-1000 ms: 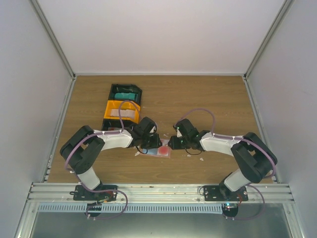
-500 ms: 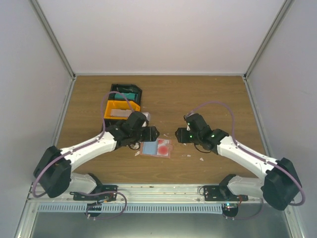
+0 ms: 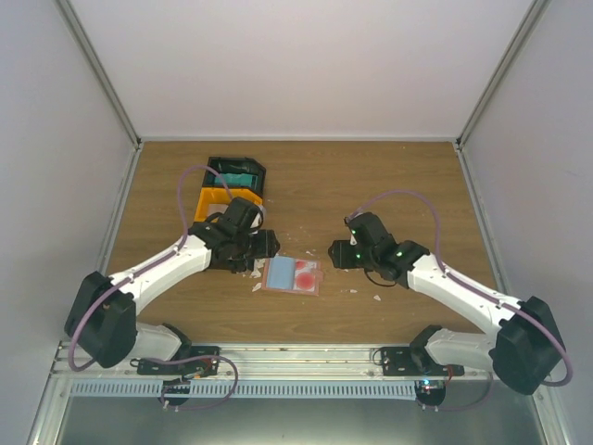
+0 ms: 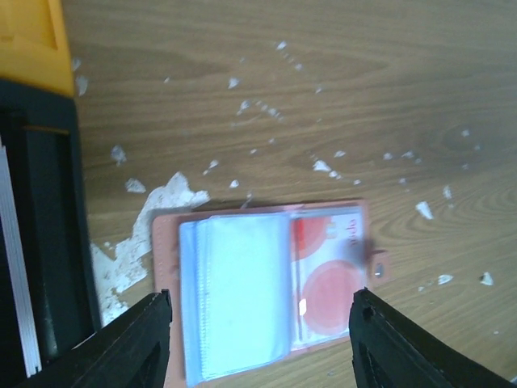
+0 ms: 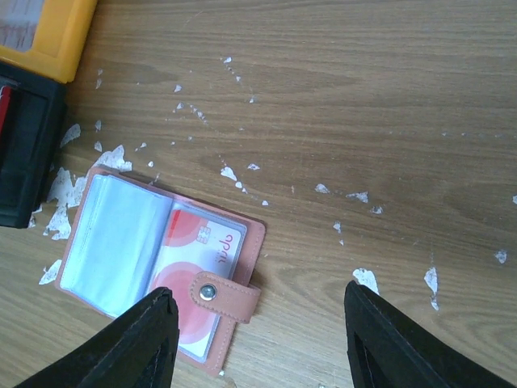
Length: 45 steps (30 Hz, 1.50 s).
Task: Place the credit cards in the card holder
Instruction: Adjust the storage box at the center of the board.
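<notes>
The card holder (image 3: 292, 275) lies open and flat on the wooden table, salmon-pink, with clear sleeves (image 4: 242, 295) fanned over its left half. A red credit card (image 4: 327, 279) sits inside the right-hand sleeve, and the snap strap (image 5: 223, 296) sticks up from the holder's right edge. My left gripper (image 3: 268, 245) hovers just left of the holder, open and empty, its fingers (image 4: 133, 343) spread to either side of the card holder (image 4: 168, 242). To the right of the holder my right gripper (image 3: 334, 252) is open and empty too, with the card holder (image 5: 246, 234) off to the left of the gap.
An orange bin (image 3: 209, 198) and a black bin (image 3: 237, 172) holding something teal stand behind my left gripper. Another black bin (image 4: 36, 226) lies close beside the holder's left edge. Small white scraps (image 5: 365, 279) dot the wood around the holder.
Both grippers have opened and drawn back from the card holder, the left one going left and away. The holder now lies uncovered and open on the table.
</notes>
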Available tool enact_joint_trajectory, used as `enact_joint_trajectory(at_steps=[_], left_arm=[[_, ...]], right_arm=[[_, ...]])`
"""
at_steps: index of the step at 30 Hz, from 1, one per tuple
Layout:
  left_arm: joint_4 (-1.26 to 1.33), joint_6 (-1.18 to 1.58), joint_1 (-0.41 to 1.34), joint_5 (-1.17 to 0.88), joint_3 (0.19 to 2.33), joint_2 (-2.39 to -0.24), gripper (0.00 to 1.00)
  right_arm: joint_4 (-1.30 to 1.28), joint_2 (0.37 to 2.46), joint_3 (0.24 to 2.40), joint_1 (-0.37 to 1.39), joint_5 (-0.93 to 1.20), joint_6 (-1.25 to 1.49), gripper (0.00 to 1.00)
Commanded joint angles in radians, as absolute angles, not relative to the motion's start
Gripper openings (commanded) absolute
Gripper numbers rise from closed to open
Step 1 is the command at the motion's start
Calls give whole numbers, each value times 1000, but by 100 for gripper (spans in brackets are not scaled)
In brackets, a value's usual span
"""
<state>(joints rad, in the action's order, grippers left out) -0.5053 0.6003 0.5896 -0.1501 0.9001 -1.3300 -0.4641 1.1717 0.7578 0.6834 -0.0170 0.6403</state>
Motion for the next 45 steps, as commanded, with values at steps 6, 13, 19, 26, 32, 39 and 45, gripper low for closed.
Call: enact_joint_trajectory(at_steps=[6, 13, 19, 26, 32, 39, 45], left_arm=[[-617, 677, 538, -37, 884, -1343, 61], [-680, 738, 528, -9, 806, -1265, 61], [-755, 778, 518, 57, 757, -1210, 61], [-905, 853, 500, 168, 769, -1160, 62], [-843, 697, 478, 125, 866, -1126, 66], [-848, 455, 437, 55, 1166, -1349, 69], [-810, 320, 308, -71, 1317, -1582, 61]], right_arm=[[-423, 1193, 766, 686, 24, 621, 57], [-387, 1184, 701, 686, 40, 626, 57], [-373, 1187, 683, 686, 47, 626, 57], [-366, 1195, 685, 687, 45, 623, 58], [-357, 1200, 699, 685, 52, 610, 58], [-305, 1227, 710, 685, 63, 592, 58], [-180, 1291, 722, 685, 93, 576, 57]])
